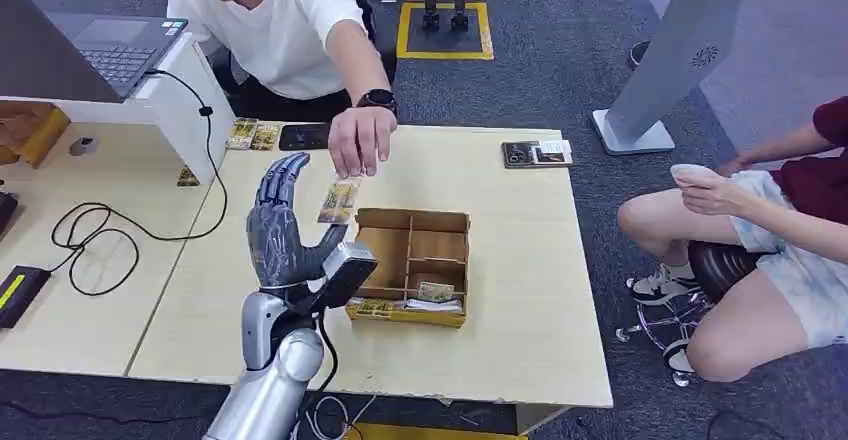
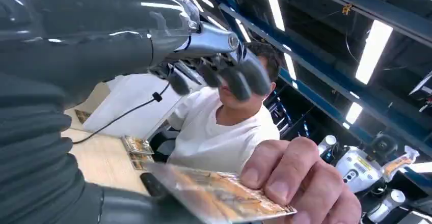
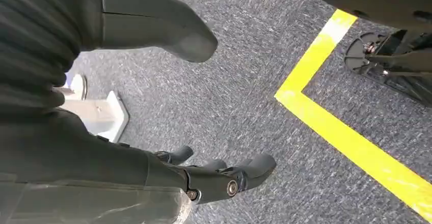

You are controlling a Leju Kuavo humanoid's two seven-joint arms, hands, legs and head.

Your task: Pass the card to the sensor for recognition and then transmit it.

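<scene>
Left hand: you see it (image 1: pixel 283 222) raised over the table (image 1: pixel 520 260), fingers straight and spread, holding nothing; the wrist view shows the fingers (image 2: pixel 239 76) apart with air between them and the thumb.
Card: it (image 1: pixel 339 201) hangs from a person's hand (image 1: pixel 360 140), just beside your left hand's fingers and above the box's far left corner; whether it touches your hand you cannot tell. In the wrist view the person's fingertips pinch one end of it.
Right hand: you see it (image 3: pixel 224 175) hanging over grey carpet near a yellow floor line (image 3: pixel 351 147), fingers slightly curled and apart from the thumb, empty.
Box: the partitioned wooden box (image 1: pixel 412 265) sits on the table in front of you, with a few cards lying in its near compartments.
Other cards: more cards (image 1: pixel 252 135) lie at the table's far edge beside a dark phone (image 1: pixel 304 137).
Seated person: sits to your right, off the table.
</scene>
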